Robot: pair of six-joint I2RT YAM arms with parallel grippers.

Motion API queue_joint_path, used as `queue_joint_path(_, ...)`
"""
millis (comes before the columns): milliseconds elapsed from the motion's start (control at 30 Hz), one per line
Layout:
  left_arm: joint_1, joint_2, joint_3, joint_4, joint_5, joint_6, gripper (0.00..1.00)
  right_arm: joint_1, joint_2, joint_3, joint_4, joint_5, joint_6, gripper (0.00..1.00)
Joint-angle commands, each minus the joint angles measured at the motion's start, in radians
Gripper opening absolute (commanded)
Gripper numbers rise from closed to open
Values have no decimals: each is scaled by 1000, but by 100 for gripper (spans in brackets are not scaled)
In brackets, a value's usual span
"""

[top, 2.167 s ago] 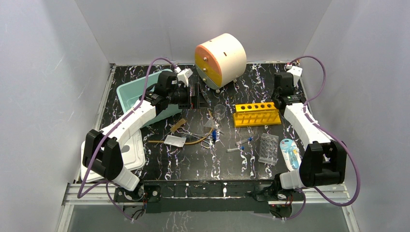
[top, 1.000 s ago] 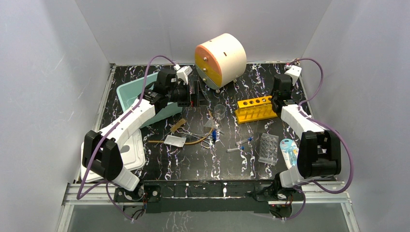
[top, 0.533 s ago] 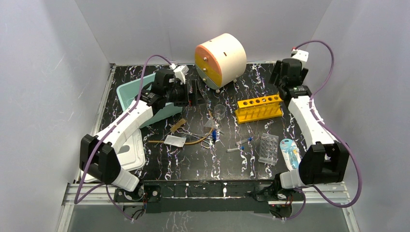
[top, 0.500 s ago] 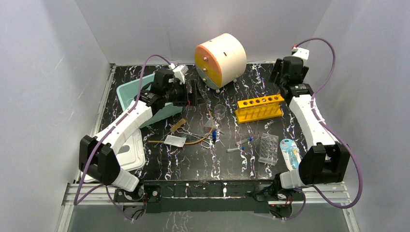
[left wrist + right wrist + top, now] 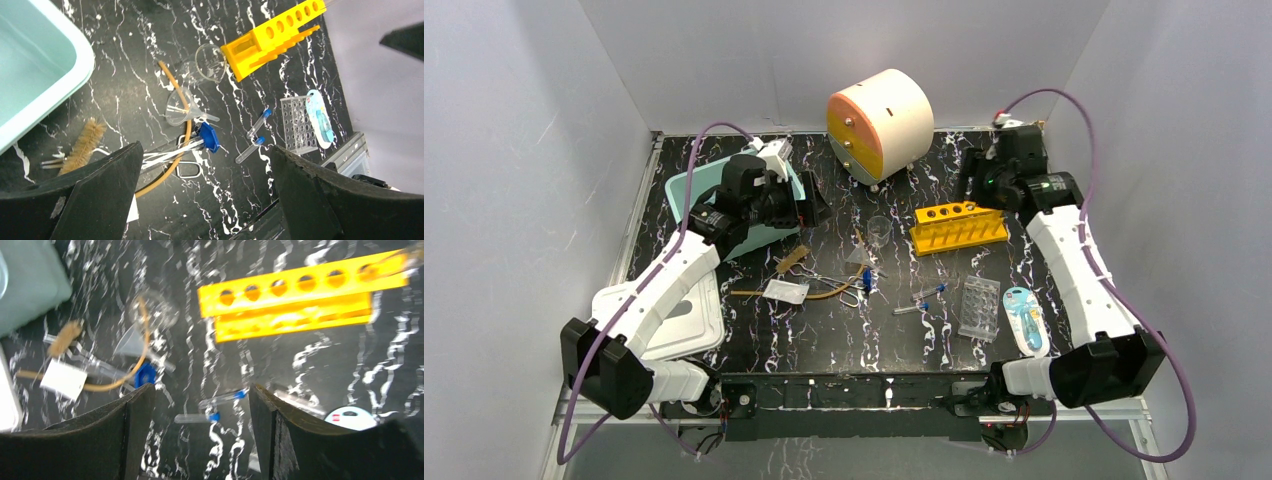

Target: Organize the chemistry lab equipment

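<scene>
Now your right gripper (image 5: 200, 390) hangs wide and empty. It has risen off the yellow holed rack (image 5: 957, 226), leaving it nudged back and slightly skewed near the drum-shaped drawer unit (image 5: 879, 122). Your left gripper (image 5: 205, 150) gapes too, holding nothing, pulled back by the teal bin (image 5: 30, 70). The rack looks placed. The blue-capped tubes (image 5: 258, 125), clear glass funnel (image 5: 182, 107) and brown brush (image 5: 82, 145) lie loose mid-table, probably next.
</scene>
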Motion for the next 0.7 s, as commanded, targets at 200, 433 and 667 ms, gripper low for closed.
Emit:
queue_joint_path(200, 6, -52, -83, 2, -72, -99, 98, 317, -54, -188, -73, 192, 285, 69)
queue_joint_path(433, 6, -68, -117, 20, -43, -126, 98, 361, -48, -397, -45, 338, 571, 51)
queue_joint_path(667, 6, -70, -127, 20, -36, -126, 98, 354, -82, -505, -64, 353, 653, 59)
